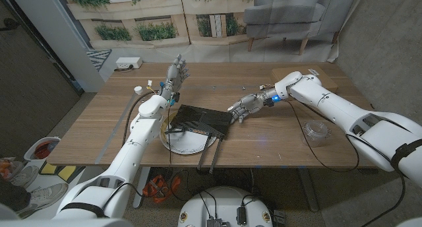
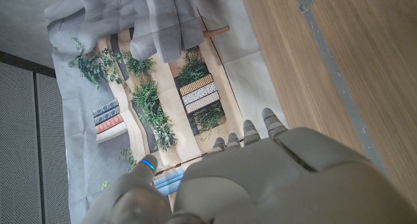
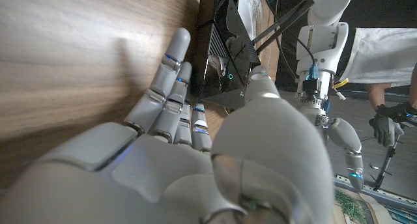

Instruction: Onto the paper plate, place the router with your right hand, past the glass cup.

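Near edge of the wooden table (image 1: 264, 144): the paper plate (image 1: 184, 142) sits at about 7 o'clock from table centre, and the black router (image 1: 203, 120) lies tilted across the plate's far rim, its thin antennas (image 1: 212, 151) trailing back over the near edge. The glass cup (image 1: 316, 131) stands at 4 o'clock, well apart from the router and clear of it (nothing lies between the right hand and the router).

The right hand (image 1: 245, 108) hangs just beside the router's right end, fingers spread and holding nothing; the right wrist view shows the fingertips (image 3: 180, 39) close to the dark casing (image 3: 225, 35), though contact cannot be confirmed. The left hand (image 1: 175, 74) is raised at 11 o'clock, fingers apart, empty.

Farther back: a small white round object (image 1: 138, 90) at 10 o'clock, a white box (image 1: 127, 63) at the far left corner, and a brown cardboard box (image 1: 310, 76) at the far right corner.

Surface: wood grain, mid-brown. Beyond the table, a printed backdrop of planters (image 1: 135, 16) and a grey armchair (image 1: 290, 12).

Router: flat, rectangular, matte black, ribbed top.
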Controlling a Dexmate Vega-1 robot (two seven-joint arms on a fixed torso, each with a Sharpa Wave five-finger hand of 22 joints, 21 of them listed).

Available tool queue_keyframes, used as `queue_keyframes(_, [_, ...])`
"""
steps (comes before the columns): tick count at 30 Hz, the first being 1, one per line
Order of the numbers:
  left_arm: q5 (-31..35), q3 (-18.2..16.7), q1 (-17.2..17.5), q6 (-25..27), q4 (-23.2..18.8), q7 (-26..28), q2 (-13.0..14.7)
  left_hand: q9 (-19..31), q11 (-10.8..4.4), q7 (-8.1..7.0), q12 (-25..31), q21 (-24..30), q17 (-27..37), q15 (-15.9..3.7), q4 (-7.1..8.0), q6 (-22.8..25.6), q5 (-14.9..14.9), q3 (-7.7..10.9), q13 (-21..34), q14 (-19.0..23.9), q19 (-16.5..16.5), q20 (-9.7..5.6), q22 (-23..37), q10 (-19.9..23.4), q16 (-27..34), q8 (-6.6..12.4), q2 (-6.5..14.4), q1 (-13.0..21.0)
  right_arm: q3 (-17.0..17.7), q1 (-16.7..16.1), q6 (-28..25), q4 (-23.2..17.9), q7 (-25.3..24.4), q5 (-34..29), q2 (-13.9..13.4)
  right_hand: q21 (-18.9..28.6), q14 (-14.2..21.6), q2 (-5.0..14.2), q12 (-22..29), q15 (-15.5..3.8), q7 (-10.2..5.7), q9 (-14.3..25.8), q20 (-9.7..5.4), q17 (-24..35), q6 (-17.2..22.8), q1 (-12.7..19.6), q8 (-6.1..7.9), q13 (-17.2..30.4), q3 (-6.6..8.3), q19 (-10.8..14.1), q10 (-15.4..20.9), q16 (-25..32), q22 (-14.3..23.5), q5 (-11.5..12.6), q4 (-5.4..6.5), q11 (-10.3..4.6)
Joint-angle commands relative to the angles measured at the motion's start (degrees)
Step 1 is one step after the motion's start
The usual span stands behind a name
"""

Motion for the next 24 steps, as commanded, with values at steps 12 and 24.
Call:
queue_keyframes(12, [-0.55, -0.01, 1.93, 0.66, -3.15, 0.44, 0.86, 0.23, -0.01, 0.17, 0.36, -0.02, 0.3, 0.1, 0.01, -8.1, 0.37, -0.19, 0.2, -12.34, -4.17, 0.17, 0.15, -13.19, 0.37, 0.18, 6.6, -0.02, 4.11, -4.63, -0.67, -8.28, -5.91, 4.33, -3.98, -9.87, -9.29, 0.71, -1.48, 2.63, 3.0, -0.53, 3.58, -2.69, 0.65, -0.32, 0.32, -1.12, -0.83, -9.48, -2.44, -0.88, 0.07, 0.8, -0.53, -0.35])
queue_keyframes(24, [-1.07, -0.12, 3.03, 1.02, -4.86, 0.3, 1.55, 0.23, -0.13, 0.15, 0.31, -0.04, 0.3, 0.02, 0.01, -8.12, 0.37, -0.21, 0.19, -12.33, -4.15, 0.17, 0.15, -13.31, 0.37, 0.18, 6.59, -0.02, 7.04, -8.35, -0.09, -13.75, -10.95, 7.19, -6.53, -16.91, -19.1, 1.17, -3.06, 5.55, 1.33, -0.87, 7.55, -3.77, 0.8, -0.31, 0.36, -1.87, -1.56, -17.97, -5.56, -1.45, 0.22, 1.29, -1.11, -2.08])
